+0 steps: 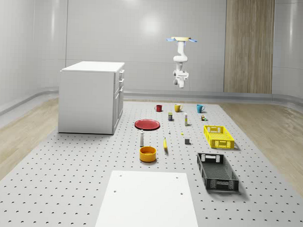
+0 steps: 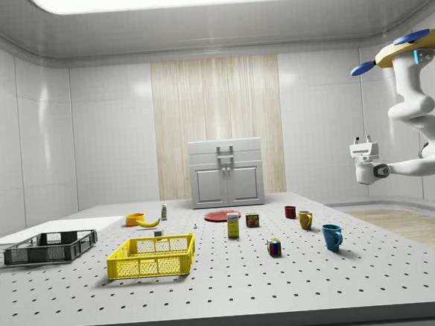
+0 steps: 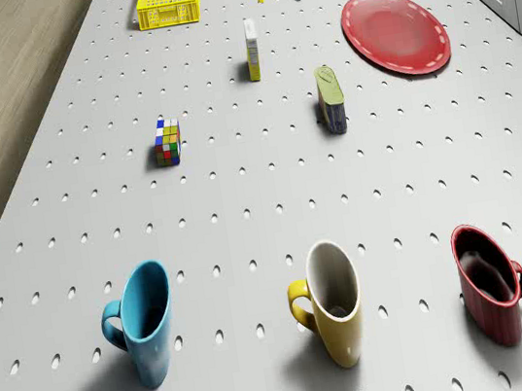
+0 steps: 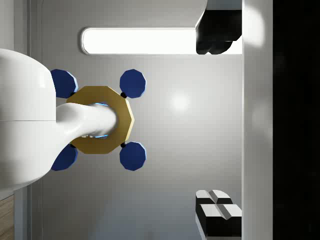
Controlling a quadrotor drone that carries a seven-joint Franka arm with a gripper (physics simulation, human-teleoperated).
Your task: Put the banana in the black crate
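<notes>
Whole-scene view puts the curved yellow banana [image 1: 165, 144] on the grey perforated table [image 1: 64, 180], lying flat between the round orange bowl [image 1: 147, 153] and the small dark cube [image 1: 187, 141]. It looks slim, bright yellow with a darker tip at its near end. Its long axis runs roughly from the table's far side toward the near side, tilted slightly toward the whole-scene view's right at the near end. The long black mesh crate [image 1: 217, 171] sits well apart from it, nearer the camera and toward the whole-scene view's right, just in front of the yellow mesh crate [image 1: 218, 136].

The gold-bodied quadrotor drone [image 1: 182, 40] hovers high beyond the table's far edge, behind the row of mugs. The white two-finger gripper [image 4: 218, 120] hangs under it; its black-tipped fingers [image 4: 218, 210] stand wide apart in the wrist view, holding nothing.
</notes>
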